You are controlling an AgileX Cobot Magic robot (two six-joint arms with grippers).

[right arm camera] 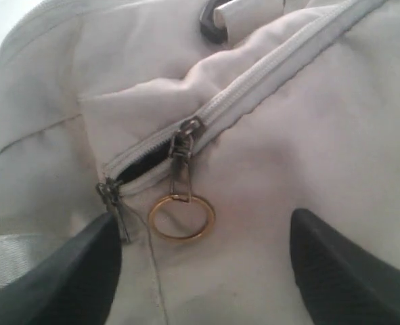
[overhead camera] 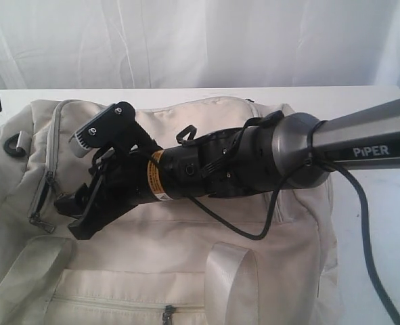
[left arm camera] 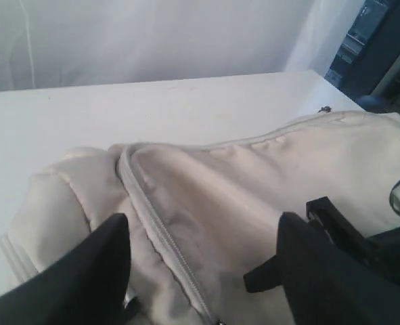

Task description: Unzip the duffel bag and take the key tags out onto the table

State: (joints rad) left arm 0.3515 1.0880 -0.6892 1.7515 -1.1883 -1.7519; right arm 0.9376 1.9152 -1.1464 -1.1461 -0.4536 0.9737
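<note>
- The duffel bag (overhead camera: 186,257), judged soft and slack, is spread over the table (left arm camera: 152,108); no key tags are seen.
- The right gripper (overhead camera: 81,184) is held released and the left gripper (left arm camera: 200,271) is closing, both empty.
- The thin, probably slippery ring (right arm camera: 181,217) on the zipper pull at the bag's left end is judged the best hold.

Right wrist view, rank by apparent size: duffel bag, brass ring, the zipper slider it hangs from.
1. duffel bag, fills the frame.
2. brass ring.
3. zipper slider, clearly smaller than the ring.
</note>
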